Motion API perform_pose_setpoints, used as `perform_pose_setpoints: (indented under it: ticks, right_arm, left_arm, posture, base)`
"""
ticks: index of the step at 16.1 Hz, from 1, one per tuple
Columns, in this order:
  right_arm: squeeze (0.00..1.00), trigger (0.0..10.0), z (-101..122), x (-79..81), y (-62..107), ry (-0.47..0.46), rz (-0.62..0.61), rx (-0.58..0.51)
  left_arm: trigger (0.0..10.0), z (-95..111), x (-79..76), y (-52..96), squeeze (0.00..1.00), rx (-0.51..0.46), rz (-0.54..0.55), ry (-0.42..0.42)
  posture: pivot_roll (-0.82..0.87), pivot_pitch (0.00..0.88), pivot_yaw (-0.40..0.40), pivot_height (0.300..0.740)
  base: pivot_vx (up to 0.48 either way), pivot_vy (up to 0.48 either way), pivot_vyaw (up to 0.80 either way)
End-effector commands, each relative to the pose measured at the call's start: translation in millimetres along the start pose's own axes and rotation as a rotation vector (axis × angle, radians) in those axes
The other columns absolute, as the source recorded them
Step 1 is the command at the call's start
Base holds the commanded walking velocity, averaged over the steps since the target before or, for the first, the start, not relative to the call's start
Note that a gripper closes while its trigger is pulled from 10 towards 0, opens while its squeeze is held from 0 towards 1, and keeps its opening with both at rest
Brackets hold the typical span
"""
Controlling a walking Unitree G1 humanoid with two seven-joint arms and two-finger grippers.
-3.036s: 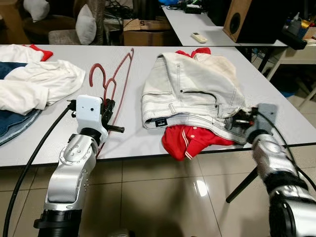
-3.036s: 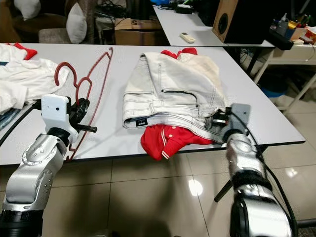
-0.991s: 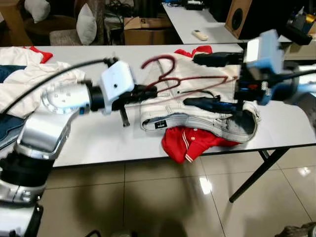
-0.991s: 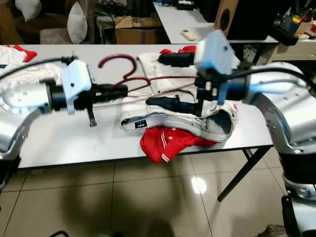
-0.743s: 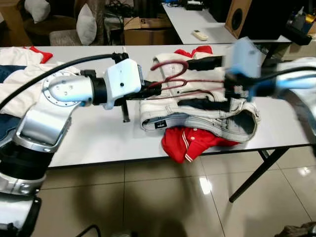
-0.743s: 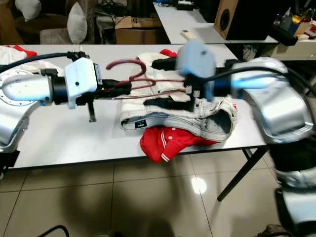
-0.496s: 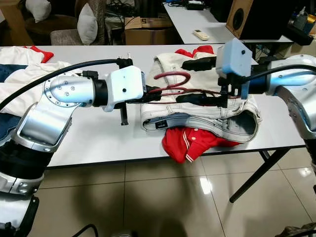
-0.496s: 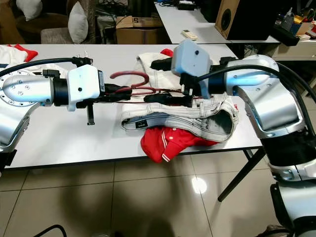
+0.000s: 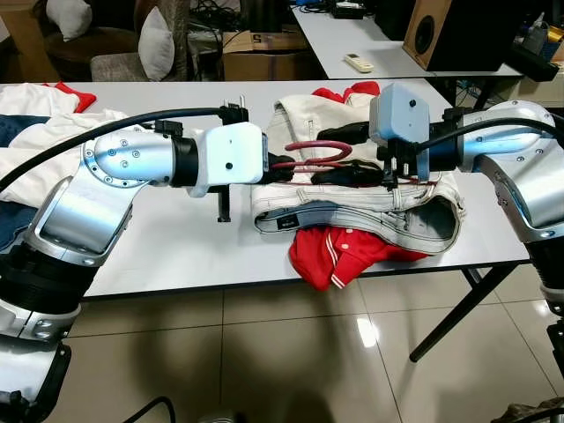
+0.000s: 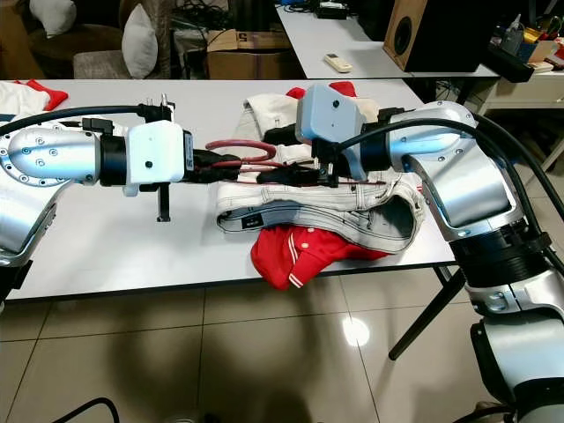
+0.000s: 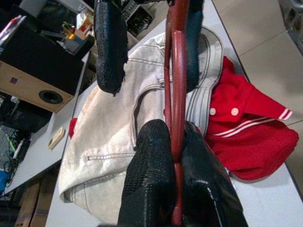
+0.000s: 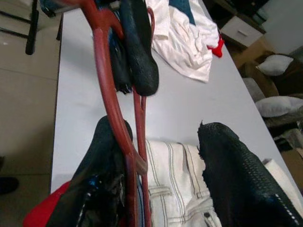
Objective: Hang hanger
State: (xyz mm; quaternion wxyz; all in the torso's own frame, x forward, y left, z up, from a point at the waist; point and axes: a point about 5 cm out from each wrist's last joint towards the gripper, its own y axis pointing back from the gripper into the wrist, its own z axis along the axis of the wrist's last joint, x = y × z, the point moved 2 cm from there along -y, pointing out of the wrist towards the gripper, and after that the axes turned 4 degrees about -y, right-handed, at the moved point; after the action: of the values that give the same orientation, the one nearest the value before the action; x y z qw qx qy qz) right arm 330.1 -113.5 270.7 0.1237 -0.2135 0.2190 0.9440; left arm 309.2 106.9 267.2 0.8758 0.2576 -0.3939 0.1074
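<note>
Over the white table (image 9: pixel 159 256) strewn with clothes, we have swung both arms inward within three seconds, lifting the red hanger (image 9: pixel 310 155) off the tabletop to hover above the cream jeans (image 9: pixel 352 207). Our left gripper (image 11: pixel 173 142) stays clenched on its frame; our right gripper (image 12: pixel 161 156), fingers spread with one against the frame, has closed in to meet it, a handover or threading likely next
</note>
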Motion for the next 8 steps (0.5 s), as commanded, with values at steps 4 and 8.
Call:
perform_pose_setpoints:
  ticks: [4,8]
  right_arm:
    - [0.0,0.0,-0.3,-4.5,-1.8,0.011,0.002,0.024]
    - [0.0,0.0,-3.1,-6.2,-3.3,-0.001,-0.004,0.034]
  left_arm:
    - [10.0,14.8,6.7,-1.5,0.0,-0.034,-0.023,-0.07]
    - [10.0,19.8,6.9,-2.6,0.0,-0.056,-0.027,-0.075]
  posture:
    - [-0.04,0.0,-0.008,0.74]
    - [-0.04,0.0,-0.01,0.74]
  base:
    - [0.0,0.0,0.0]
    - [0.0,0.0,0.0]
